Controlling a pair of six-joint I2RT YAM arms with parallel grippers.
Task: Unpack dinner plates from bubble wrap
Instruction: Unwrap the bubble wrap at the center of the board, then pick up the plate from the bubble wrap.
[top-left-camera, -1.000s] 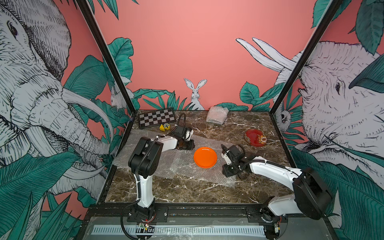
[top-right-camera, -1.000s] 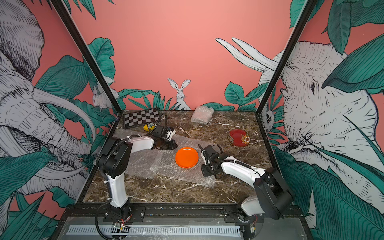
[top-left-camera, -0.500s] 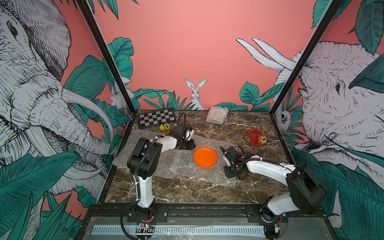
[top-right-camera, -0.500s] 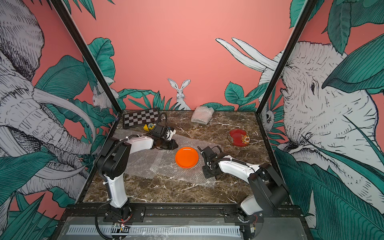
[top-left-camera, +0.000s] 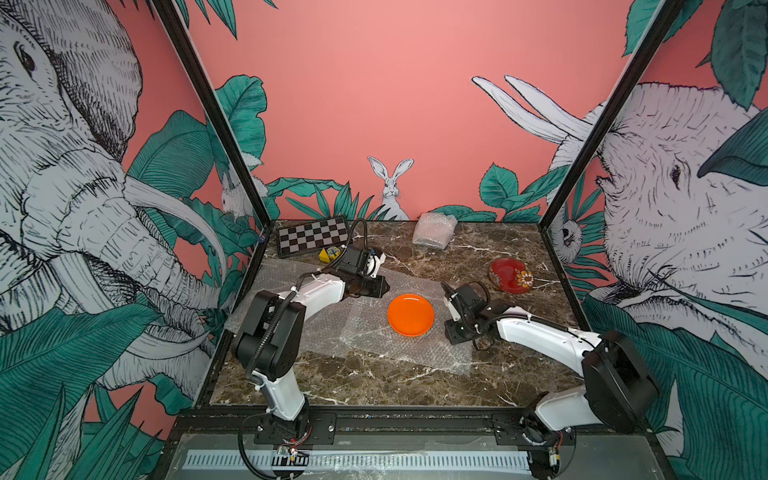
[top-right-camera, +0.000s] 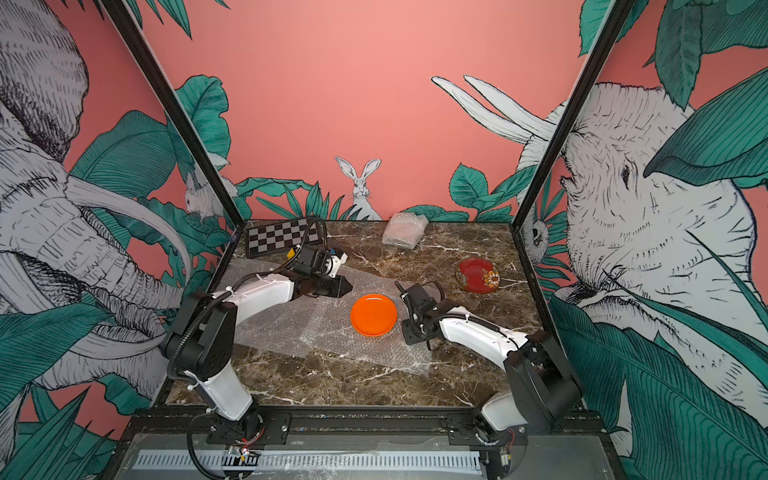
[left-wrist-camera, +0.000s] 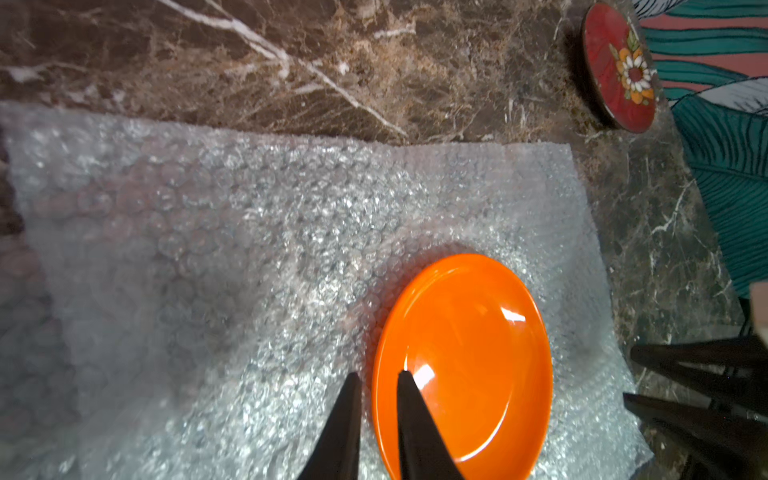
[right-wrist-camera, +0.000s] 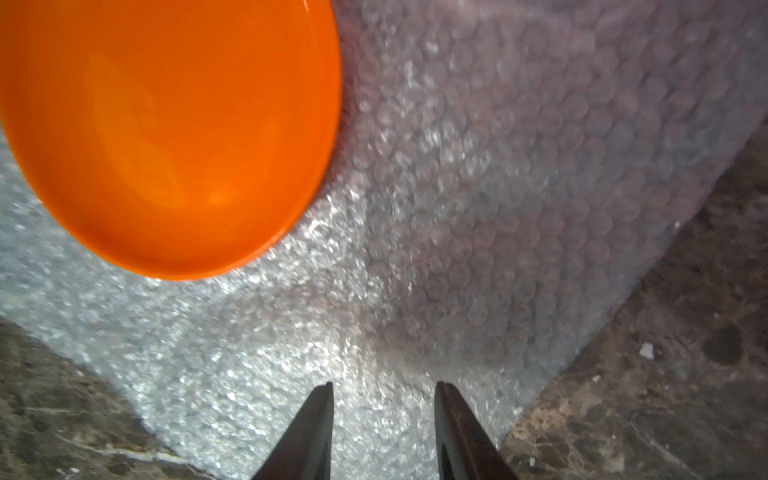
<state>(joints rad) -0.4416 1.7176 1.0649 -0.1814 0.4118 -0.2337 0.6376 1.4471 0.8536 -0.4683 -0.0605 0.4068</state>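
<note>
A plain orange plate (top-left-camera: 410, 314) (top-right-camera: 373, 314) lies bare on flat bubble wrap (top-left-camera: 332, 328) (left-wrist-camera: 249, 232) (right-wrist-camera: 478, 187) mid-table. A dark red flowered plate (top-left-camera: 510, 276) (top-right-camera: 478, 276) (left-wrist-camera: 619, 66) sits on the marble at the right. My left gripper (top-left-camera: 385, 286) (left-wrist-camera: 379, 376) hovers at the orange plate's far-left rim, its jaws a narrow gap apart and holding nothing. My right gripper (top-left-camera: 449, 332) (right-wrist-camera: 384, 386) is open, low over the wrap's right edge beside the orange plate (right-wrist-camera: 166, 133). A bundle of bubble wrap (top-left-camera: 434, 230) (top-right-camera: 404, 230) rests by the back wall.
A checkered board (top-left-camera: 313, 240) lies at the back left with a small yellow object (top-left-camera: 330, 253) in front of it. Patterned walls and black frame posts close in the marble table (top-left-camera: 374, 386) on three sides.
The right arm's elbow swayed slightly. The left jaws parted a little. Both plates and the wrap stayed put.
</note>
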